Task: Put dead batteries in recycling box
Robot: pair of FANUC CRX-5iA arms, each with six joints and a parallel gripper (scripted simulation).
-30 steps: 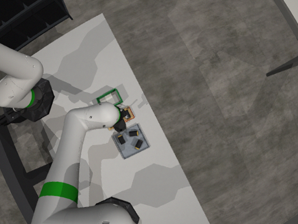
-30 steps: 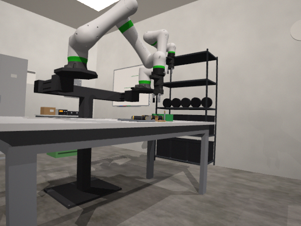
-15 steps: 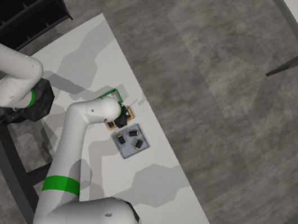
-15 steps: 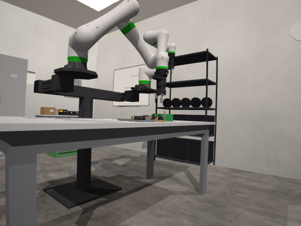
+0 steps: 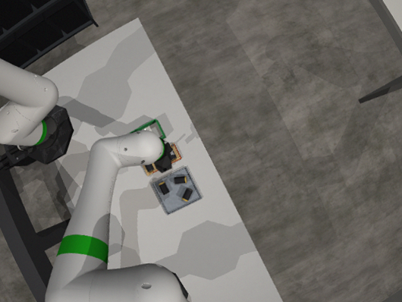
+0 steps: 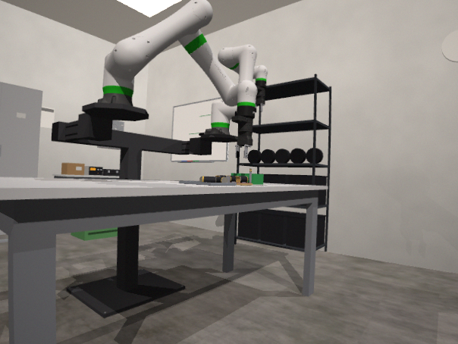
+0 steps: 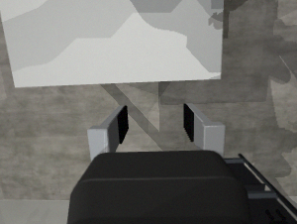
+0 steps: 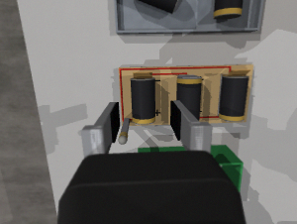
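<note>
The holder board carries three black batteries with yellow ends: left, middle and right in the right wrist view. The middle one's yellow end faces the tray, the others' face the green box. The bulb shows no clear glow. Three batteries lie in the grey tray. My right gripper is open and empty above the board. My left gripper is open and empty, away from the batteries.
The bulb stands up from the board's box-side edge, close to the right gripper's fingers in the right wrist view. The box and tray flank the board on the white table. The right arm hides part of the box and board in the top view. Black shelving stands behind.
</note>
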